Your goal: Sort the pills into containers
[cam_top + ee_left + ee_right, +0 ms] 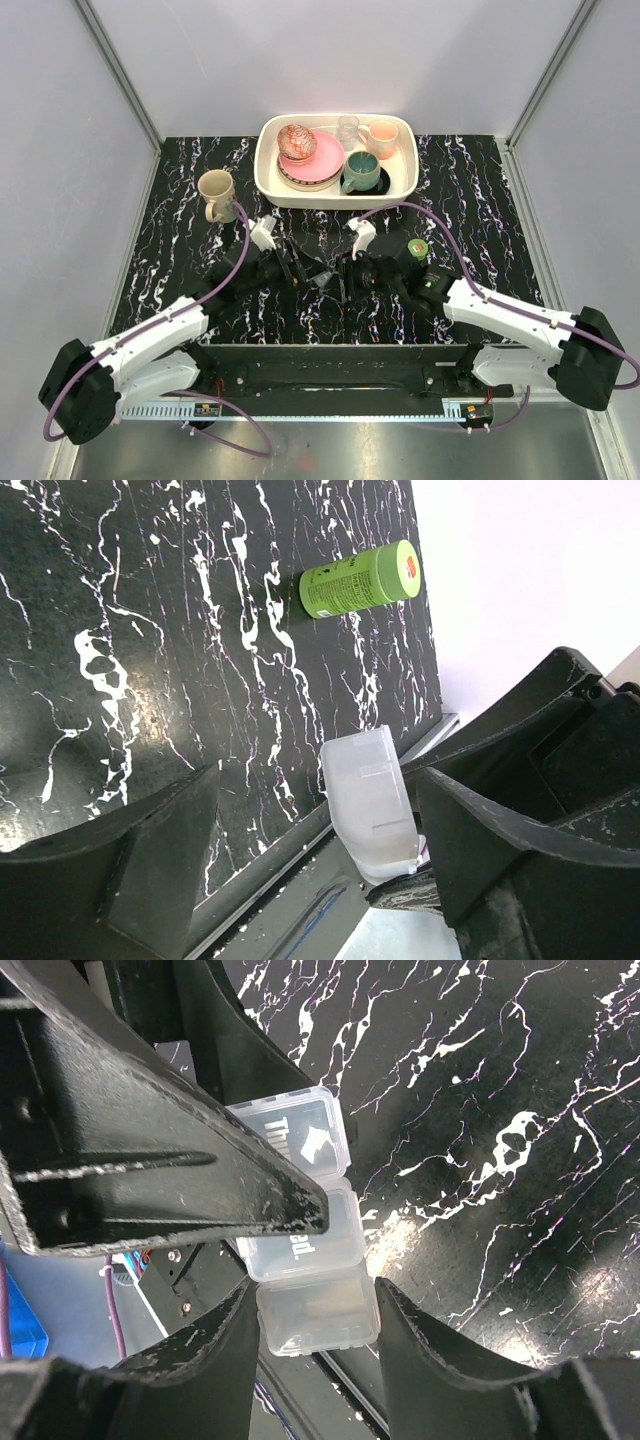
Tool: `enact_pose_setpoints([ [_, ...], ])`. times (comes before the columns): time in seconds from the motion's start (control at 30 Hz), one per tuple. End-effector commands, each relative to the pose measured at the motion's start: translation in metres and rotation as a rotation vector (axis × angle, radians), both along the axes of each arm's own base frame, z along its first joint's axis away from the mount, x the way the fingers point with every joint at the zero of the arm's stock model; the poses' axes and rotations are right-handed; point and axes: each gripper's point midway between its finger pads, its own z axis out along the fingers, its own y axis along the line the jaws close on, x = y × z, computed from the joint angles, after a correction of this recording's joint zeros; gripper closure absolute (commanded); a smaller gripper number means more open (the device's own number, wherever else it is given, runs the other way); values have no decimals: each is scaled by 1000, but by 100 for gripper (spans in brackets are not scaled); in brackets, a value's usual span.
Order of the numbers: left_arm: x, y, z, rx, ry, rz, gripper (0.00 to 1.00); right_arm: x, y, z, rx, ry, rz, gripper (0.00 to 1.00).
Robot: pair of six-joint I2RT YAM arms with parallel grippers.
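The right pincer is closed on one end box of the short see-through plastic strip of three little square boxes, with one finger on each side. I think it holds the strip steady so the other arm can work on it. The left pincer is open. Its fingers are spread around the other end and are not pinching, maybe ready to lift a lid. The strip sits between the two arms, over the middle of the black table with white streaks. I cannot see the pills for sure. A small green round bottle stands close by.
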Motion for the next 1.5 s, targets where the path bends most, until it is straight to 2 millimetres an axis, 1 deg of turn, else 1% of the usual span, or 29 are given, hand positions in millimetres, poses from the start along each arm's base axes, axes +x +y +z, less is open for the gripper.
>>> enact_pose_setpoints([
  [0.0,7,-13,32,-73,-73,0,18,3,9,29,75,-61,11,98],
  [0.23,0,-19,31,-84,-72,-21,31,7,8,27,68,-68,-11,98],
  [0.33,-2,-20,29,-89,-73,-25,39,10,7,27,67,-74,-26,97],
  [0.37,-2,-20,30,-94,-72,-25,45,10,7,26,66,-72,-26,98],
  [0.43,-3,-21,29,-98,-70,-32,53,10,7,25,64,-69,-29,97],
  [0.47,-4,-20,28,-97,-67,-35,60,10,7,25,66,-68,-30,96],
  [0.5,-4,-21,28,-96,-70,-35,65,10,8,25,70,-68,-29,96],
  [0.57,-5,-22,28,-99,-66,-40,74,9,8,25,74,-67,-26,89],
  [0.6,-4,-22,29,-102,-67,-40,82,9,8,26,79,-69,-24,88],
  [0.67,-5,-22,29,-104,-65,-40,88,7,7,26,80,-70,-20,83],
  [0.7,-4,-22,28,-104,-63,-38,92,7,7,27,81,-72,-17,83],
  [0.8,-5,-23,28,-106,-62,-41,94,6,7,28,84,-78,-12,83],
  [0.87,-5,-23,29,-107,-61,-41,96,5,6,28,85,-78,-11,86],
  [0.9,-5,-22,28,-105,-61,-39,97,4,6,28,86,-76,-5,90],
  [0.97,-5,-22,28,-105,-61,-39,100,2,5,29,91,-75,0,93],
  [1.03,-6,-22,28,-105,-64,-43,100,-2,6,31,104,-68,15,94],
  [1.1,-6,-22,26,-100,-63,-46,100,-7,7,35,134,-63,34,96],
  [1.13,-7,-23,28,-107,-69,-52,100,-9,8,38,153,-54,42,96],
  [1.27,-11,-24,33,-137,-93,-74,100,-21,16,57,251,-49,100,97],
  [1.3,-12,-25,34,-144,-99,-79,100,-25,18,60,269,-32,121,96],
  [1.4,-14,-26,36,-152,-107,-93,100,-30,21,68,308,-26,145,95],
  [1.43,-15,-26,38,-155,-110,-98,100,-30,22,70,313,-21,143,91],
  [1.47,-16,-26,38,-155,-113,-102,100,-29,21,71,315,-23,138,83],
])
